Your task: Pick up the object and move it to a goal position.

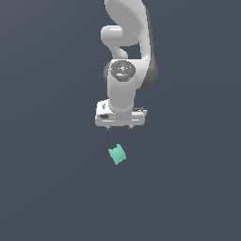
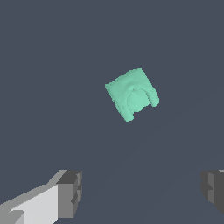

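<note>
Mint-green object (image 2: 132,94) lying on the dark floor (image 1: 47,188), apart from the gripper (image 1: 121,127) and untouched. Jaws spread wide, nothing between the fingers (image 2: 70,192) in the wrist view. Fingertips barely discernible in the exterior view, tucked under the white hand; far finger cut off at the wrist frame's edge. Arm's top cropped.

The arm (image 1: 126,56) is glossy white with rounded, bulbous links and a dark grey band along one side. A dark circular cap with tiny red and white marks sits on its wrist joint. The white, boxy gripper (image 1: 120,128) carries dark grey ridged fingertips (image 2: 70,192).
</note>
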Robot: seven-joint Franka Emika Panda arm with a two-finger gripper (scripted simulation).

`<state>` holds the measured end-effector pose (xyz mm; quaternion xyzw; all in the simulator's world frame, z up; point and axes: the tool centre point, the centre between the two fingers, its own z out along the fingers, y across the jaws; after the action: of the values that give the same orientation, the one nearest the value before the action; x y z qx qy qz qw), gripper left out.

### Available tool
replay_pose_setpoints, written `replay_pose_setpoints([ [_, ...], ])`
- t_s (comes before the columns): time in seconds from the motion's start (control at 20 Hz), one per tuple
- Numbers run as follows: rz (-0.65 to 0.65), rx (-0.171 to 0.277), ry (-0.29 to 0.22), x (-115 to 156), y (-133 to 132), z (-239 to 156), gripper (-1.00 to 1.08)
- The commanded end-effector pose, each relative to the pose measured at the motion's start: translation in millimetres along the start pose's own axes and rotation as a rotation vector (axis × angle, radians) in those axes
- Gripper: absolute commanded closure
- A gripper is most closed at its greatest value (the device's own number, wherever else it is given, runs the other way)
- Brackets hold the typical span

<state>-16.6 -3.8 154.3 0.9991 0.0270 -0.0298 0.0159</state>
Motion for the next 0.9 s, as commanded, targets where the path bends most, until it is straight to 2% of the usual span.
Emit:
replay_pose_setpoints([
  [0.0,0.0,0.0,0.0,0,0,0,-0.92],
  [0.4,-0.021,0.011,-0.015,-2,-11,-2,-0.92],
  [0.85,-0.047,0.011,-0.012,3,-10,1,-0.92],
])
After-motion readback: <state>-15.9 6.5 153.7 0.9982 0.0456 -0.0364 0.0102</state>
